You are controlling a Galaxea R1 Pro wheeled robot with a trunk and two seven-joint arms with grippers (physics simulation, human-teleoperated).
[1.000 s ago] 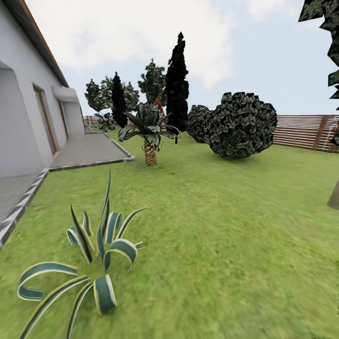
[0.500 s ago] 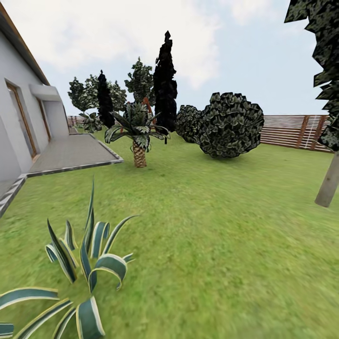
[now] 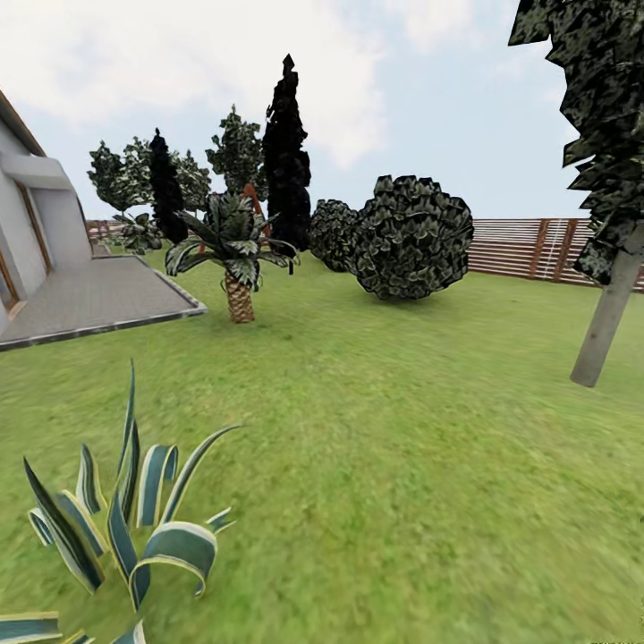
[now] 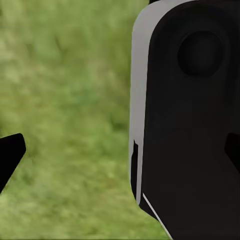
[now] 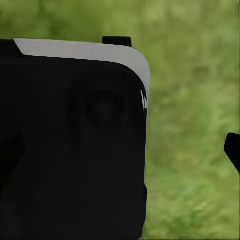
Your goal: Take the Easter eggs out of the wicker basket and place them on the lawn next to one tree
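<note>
The lawn (image 3: 385,429) spreads wide ahead of me in the head view. At its right edge stands a tree (image 3: 608,313) with a straight bare grey trunk and a dark leafy crown above. The Easter eggs and the wicker basket are out of view. Over blurred grass, my left gripper (image 4: 122,152) is open, one black fingertip (image 4: 10,155) at the picture's edge and nothing between the fingers. My right gripper (image 5: 120,150) is open too, with a fingertip (image 5: 232,150) at the far edge. A black and grey part of my own body (image 4: 190,125) (image 5: 70,145) lies behind each gripper.
A striped spiky plant (image 3: 134,528) grows close at the lower left. A short palm (image 3: 238,300) stands by the grey paving (image 3: 89,300) and the house wall (image 3: 22,224). Behind are dark cypresses (image 3: 286,152), round bushes (image 3: 411,237) and a slatted fence (image 3: 528,246).
The whole head view has slid left, so the camera has turned right. The house has mostly left the picture and the tree trunk at the right has come fully in.
</note>
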